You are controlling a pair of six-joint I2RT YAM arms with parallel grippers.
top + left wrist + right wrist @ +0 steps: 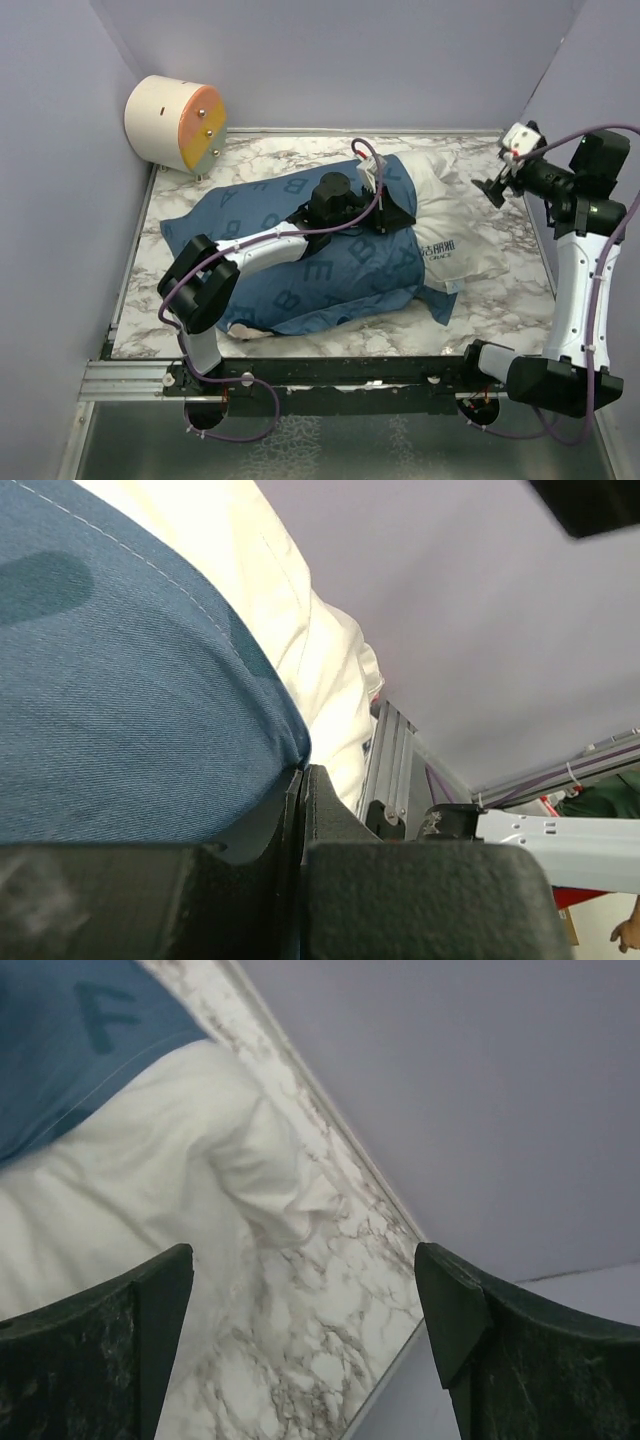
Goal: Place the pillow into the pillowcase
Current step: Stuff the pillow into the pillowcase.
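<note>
**Pillow mostly in case, right end still out**

Room: plain lavender-grey walls on three sides, boxing in the work area. Bench [330, 345]: white marble-look top w/ grey veining, metal rail along the near edge where both arm bases bolt on.

Pillowcase [260, 265]: biggest item, blue w/ darker letters, lies across bench centre, bulging. Pillow [465, 225]: white, right end sticks out of the case opening toward the right wall, printed label visible near the case edge; rest is hidden inside.

Cream cylinder [172, 122] w/ orange face sits in far-left corner, well apart from the fabric.

Left gripper [385, 215]: over the case opening, jaws pinched together on the blue hem per wrist view. Right gripper [497, 187]: raised near the right wall above the pillow's far-right corner, jaws wide, holding nothing.
</note>
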